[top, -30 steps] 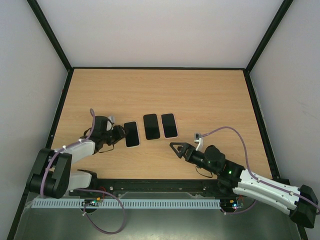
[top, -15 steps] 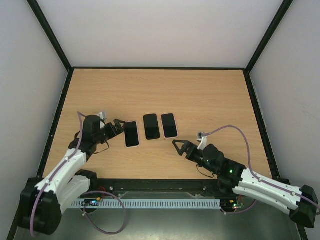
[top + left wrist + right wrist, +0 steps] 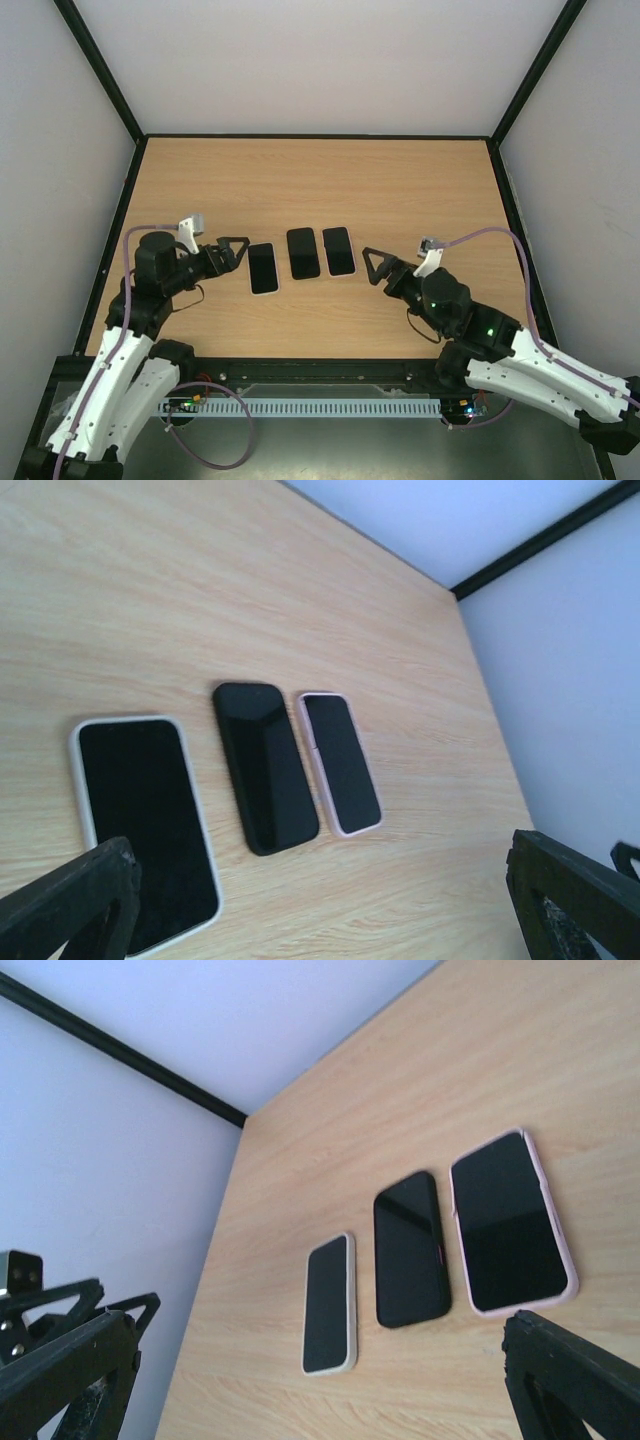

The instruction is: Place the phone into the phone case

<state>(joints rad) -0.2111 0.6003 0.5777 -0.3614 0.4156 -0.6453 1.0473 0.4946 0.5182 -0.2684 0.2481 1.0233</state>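
Note:
Three flat dark-screened items lie in a row mid-table. On the left, a phone sits in a white case (image 3: 263, 268) (image 3: 145, 830) (image 3: 330, 1303). The middle one is an all-black slab (image 3: 303, 253) (image 3: 263, 765) (image 3: 410, 1248); I cannot tell whether it is a phone or a case. On the right, a phone sits in a pink case (image 3: 339, 250) (image 3: 341, 763) (image 3: 510, 1222). My left gripper (image 3: 232, 250) (image 3: 320, 855) hangs open just left of the white-cased phone, touching nothing. Just right of the pink-cased phone, my right gripper (image 3: 377, 265) (image 3: 320, 1330) is open and empty.
The wooden table (image 3: 300, 180) has a black frame, with white walls at the back and sides. A black rail (image 3: 320, 368) runs along the near edge between the arm bases.
My left gripper opened wide and rose, staying just left of the white-cased phone. My right gripper moved up and right, and now sits near the pink-cased phone.

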